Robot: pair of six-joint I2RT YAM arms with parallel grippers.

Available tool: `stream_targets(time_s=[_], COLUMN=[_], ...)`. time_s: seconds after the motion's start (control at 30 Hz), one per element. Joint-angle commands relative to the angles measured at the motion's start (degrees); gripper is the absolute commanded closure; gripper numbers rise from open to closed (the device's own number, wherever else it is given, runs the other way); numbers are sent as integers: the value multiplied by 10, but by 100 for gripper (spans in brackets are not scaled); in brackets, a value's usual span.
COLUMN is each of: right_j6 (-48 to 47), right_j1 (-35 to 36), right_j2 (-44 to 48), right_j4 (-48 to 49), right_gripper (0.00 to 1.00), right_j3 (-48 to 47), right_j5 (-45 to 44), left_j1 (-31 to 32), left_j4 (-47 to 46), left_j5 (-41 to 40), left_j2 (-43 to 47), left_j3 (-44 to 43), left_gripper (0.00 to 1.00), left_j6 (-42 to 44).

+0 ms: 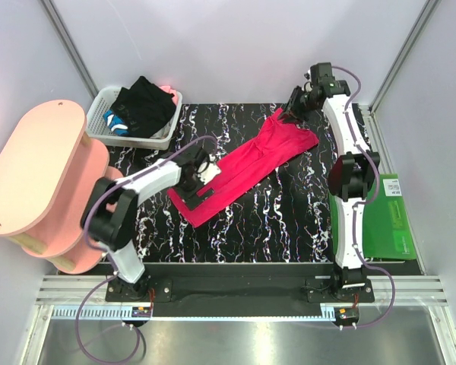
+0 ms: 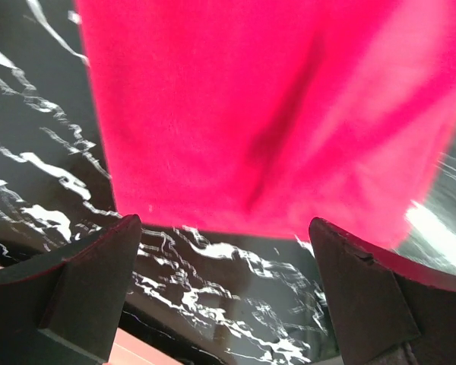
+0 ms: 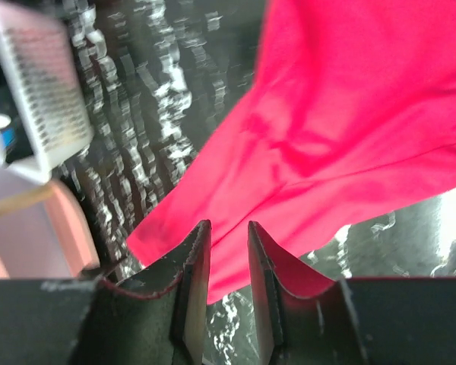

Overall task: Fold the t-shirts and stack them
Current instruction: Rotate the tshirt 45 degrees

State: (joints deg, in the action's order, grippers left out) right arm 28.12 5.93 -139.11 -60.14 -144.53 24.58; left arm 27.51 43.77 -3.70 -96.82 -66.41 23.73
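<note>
White basket (image 1: 99, 114), green mat (image 1: 391, 220), pink stand (image 1: 38, 163)

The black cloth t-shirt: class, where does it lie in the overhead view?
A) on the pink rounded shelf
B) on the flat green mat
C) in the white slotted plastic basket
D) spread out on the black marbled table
C: the black cloth t-shirt is heaped inside the white slotted plastic basket at the far left of the view.

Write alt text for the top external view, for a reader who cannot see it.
A pinkish-red t-shirt lies stretched diagonally across a black marbled table, the left pincer open at its near end and the right pincer at its far end. A white basket holding black clothes sits back left; a green mat lies at right.
</note>
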Motion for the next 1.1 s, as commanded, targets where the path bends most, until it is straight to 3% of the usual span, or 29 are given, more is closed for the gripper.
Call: stream_targets(time_s=[0.0,0.33,0.67,1.07], right_j6=[-25,-24,-21,-15], right_j1=[19,66,62,23], right_j2=[67,89,-39,-93], right_j4=[5,4,-50,-61], right_gripper=[66,67,72,72], right_j3=[51,139,86,67], right_j5=[-18,-52,-101,-76], left_j1=[3,8,62,162], left_j4=[-42,-47,-11,68], left_j5=[-90,-87,-51,48], left_j2=[-47,-83,-47,-36], left_j3=[-20,7,67,89], left_gripper=[1,1,1,2], left_j6=[-23,-16,11,36])
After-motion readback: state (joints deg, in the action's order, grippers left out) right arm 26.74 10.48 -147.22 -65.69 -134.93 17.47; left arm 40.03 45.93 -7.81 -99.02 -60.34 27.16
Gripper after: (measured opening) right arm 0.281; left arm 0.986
